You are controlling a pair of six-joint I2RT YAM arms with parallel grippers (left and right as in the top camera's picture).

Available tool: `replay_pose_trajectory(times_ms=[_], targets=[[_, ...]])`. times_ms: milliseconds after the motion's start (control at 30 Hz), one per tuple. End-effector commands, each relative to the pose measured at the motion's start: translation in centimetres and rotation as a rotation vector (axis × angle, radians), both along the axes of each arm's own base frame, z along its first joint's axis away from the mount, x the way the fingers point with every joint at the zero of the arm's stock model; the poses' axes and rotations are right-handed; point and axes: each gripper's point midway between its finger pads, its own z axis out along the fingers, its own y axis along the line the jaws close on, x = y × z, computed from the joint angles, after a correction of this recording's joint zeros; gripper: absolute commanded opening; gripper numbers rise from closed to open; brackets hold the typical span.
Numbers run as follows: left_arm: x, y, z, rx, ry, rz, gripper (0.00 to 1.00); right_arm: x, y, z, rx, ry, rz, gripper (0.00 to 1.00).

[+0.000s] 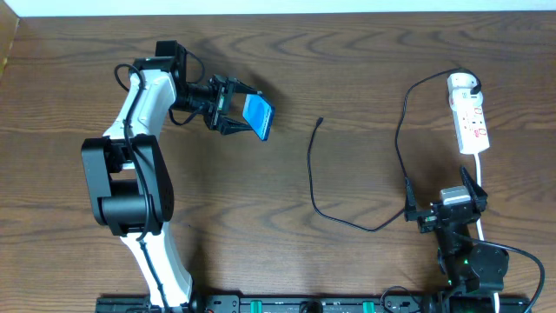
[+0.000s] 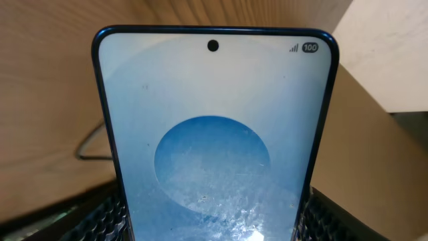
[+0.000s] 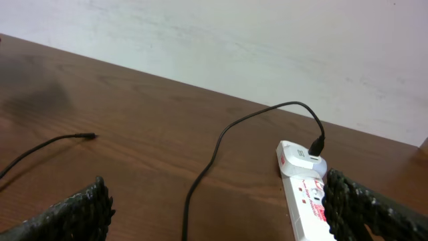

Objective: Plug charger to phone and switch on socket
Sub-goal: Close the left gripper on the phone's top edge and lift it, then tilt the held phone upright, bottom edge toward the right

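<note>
- Robot lab or test bench setup.
- Two robot arms sit at the near edge of the surface [image 1: 347,78]: the left arm [image 1: 126,178] is white and black, the right arm [image 1: 460,248] is black.
- A black mounting rail [image 1: 295,305] with green parts runs along that edge.
- The surface is dark wood-grain, with a plain white wall [image 3: 267,40] behind it.
- Looks staged: a phone [image 1: 258,116], and a charger [image 1: 310,174] plugged into a socket [image 1: 470,117], set well apart.
</note>
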Motion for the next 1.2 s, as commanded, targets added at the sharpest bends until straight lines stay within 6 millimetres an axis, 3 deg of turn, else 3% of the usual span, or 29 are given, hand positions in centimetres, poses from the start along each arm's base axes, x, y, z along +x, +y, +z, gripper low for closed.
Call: replay_pose_trajectory(times_ms=[0, 200, 967, 1167], targets=[[0.0, -0.7, 3.0, -0.121, 0.044, 0.031, 0.67, 0.0, 0.2, -0.1, 0.013, 0.001, 0.008, 0.99], [-0.1, -1.0, 3.9, -0.179, 0.070, 0.036, 0.67, 0.0, 0.2, -0.1, 0.013, 0.001, 0.008, 0.99], [-0.2, -1.3, 3.9, -0.180, 0.093, 0.039, 0.67, 0.0, 0.2, -0.1, 0.012, 0.001, 0.008, 0.99], [0.0, -0.4, 1.6, -0.036, 0.046, 0.034, 0.67, 0.0, 0.2, -0.1, 0.013, 0.001, 0.008, 0.99]])
